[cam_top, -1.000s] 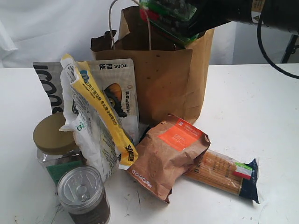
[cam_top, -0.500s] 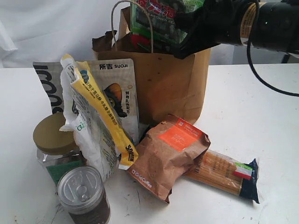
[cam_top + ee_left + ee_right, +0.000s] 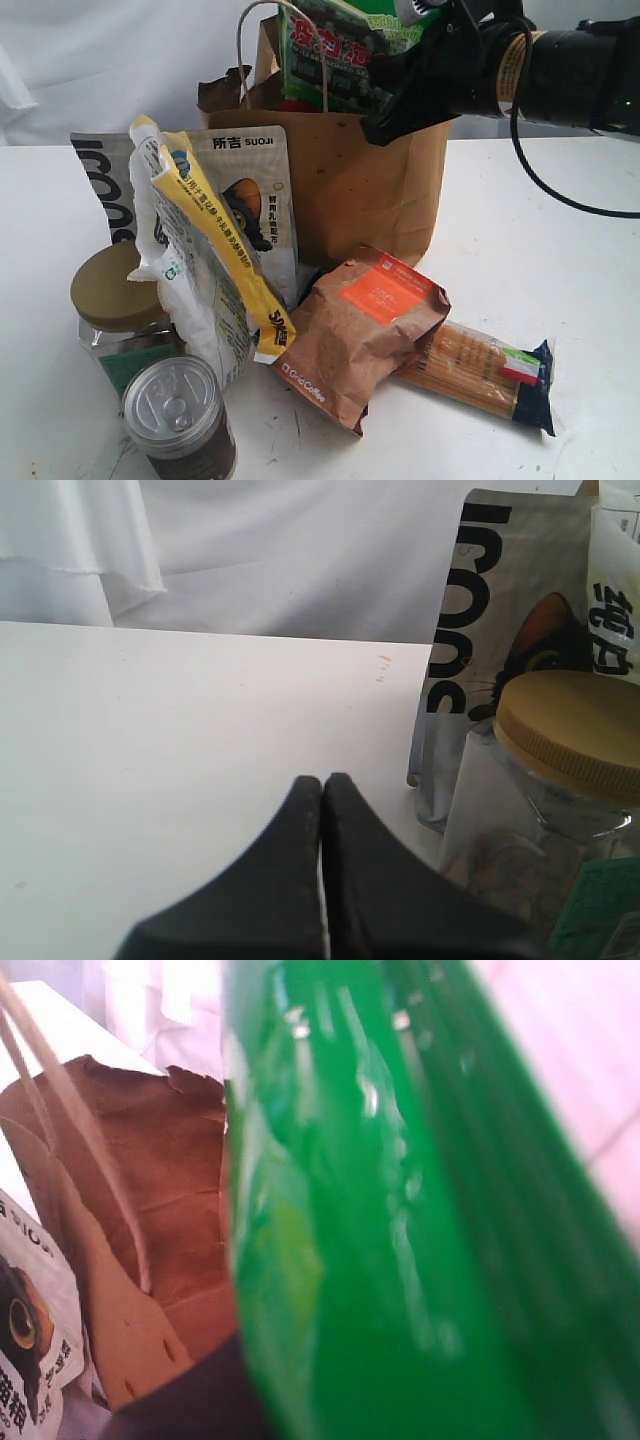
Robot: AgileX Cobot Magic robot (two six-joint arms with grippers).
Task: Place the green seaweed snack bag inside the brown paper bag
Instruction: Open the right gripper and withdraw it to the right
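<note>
seaweed snack bag [image 3: 335, 50], clamped in right hand [image 3: 398, 72], now hangs straighter, lower edge inside brown paper bag [image 3: 360, 180]; left hand [image 3: 322, 792] pinched closed.

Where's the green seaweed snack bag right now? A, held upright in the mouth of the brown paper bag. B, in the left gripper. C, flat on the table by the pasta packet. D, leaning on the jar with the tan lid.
A: the right gripper holds the green seaweed snack bag upright, its lower end behind the rim of the brown paper bag and its upper part sticking out.
</note>
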